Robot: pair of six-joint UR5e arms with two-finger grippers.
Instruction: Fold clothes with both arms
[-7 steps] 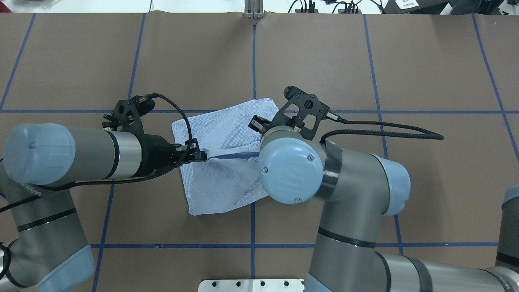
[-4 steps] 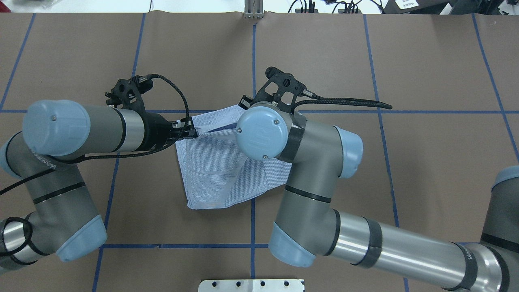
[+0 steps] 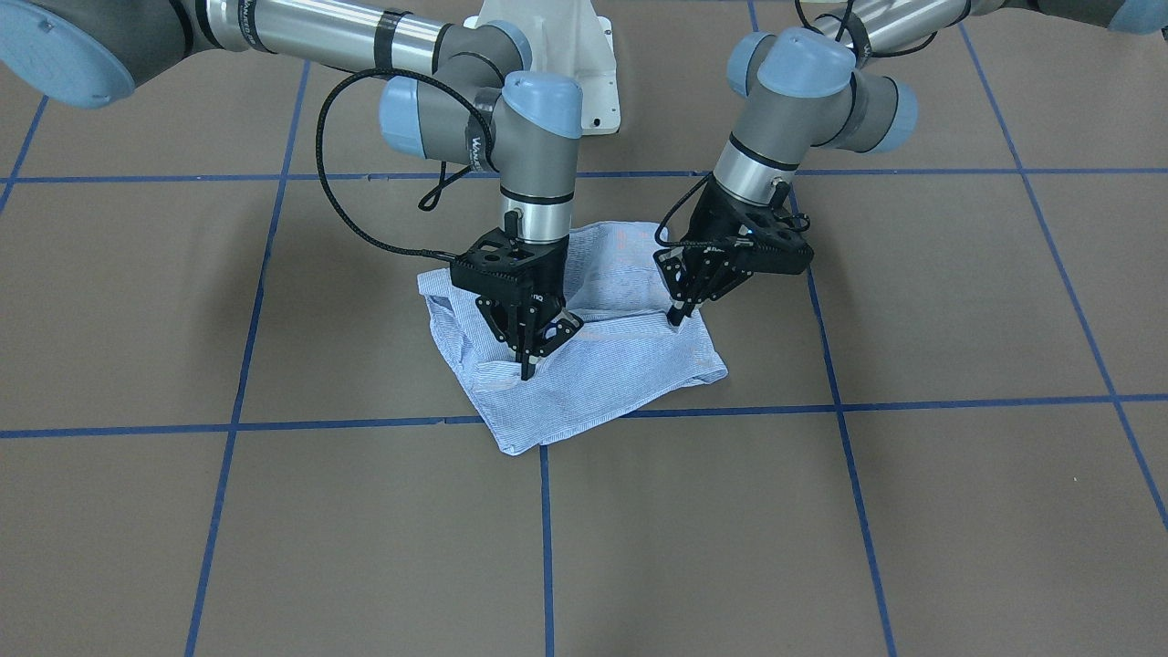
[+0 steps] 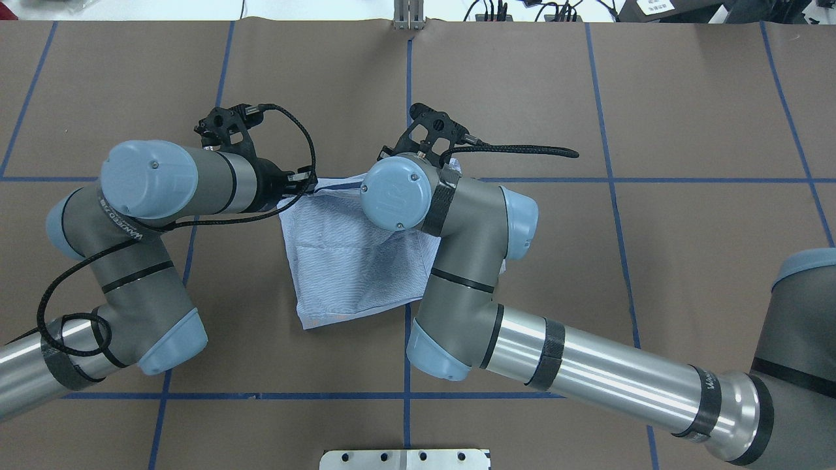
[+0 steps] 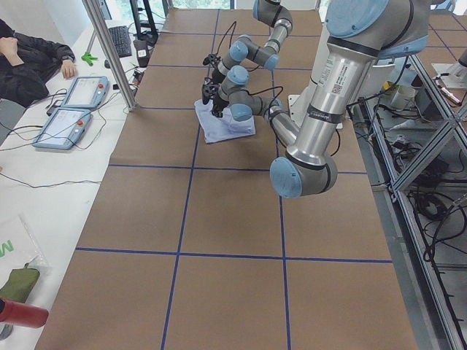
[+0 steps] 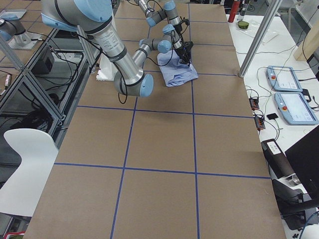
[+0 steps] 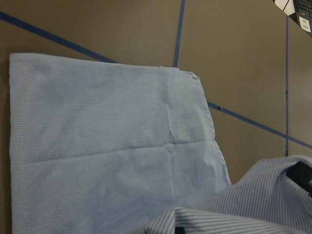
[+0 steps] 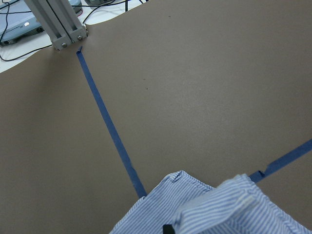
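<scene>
The left gripper (image 3: 676, 318) and right gripper (image 3: 526, 367) are pointing down, wrists upright, each pinching closed on the cloth (image 3: 620, 365).

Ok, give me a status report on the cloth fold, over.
Left claw shut on cloth edge. Right claw shut on cloth too. Cloth part-folded, lying on table. Nothing seen in the way.

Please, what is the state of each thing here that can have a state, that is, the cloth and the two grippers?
cloth: folded into layers, lying mostly flat, its top layer pinched at two points.
left gripper: shut on the cloth, tips down at the fabric.
right gripper: shut on the cloth, pointing down.
</scene>
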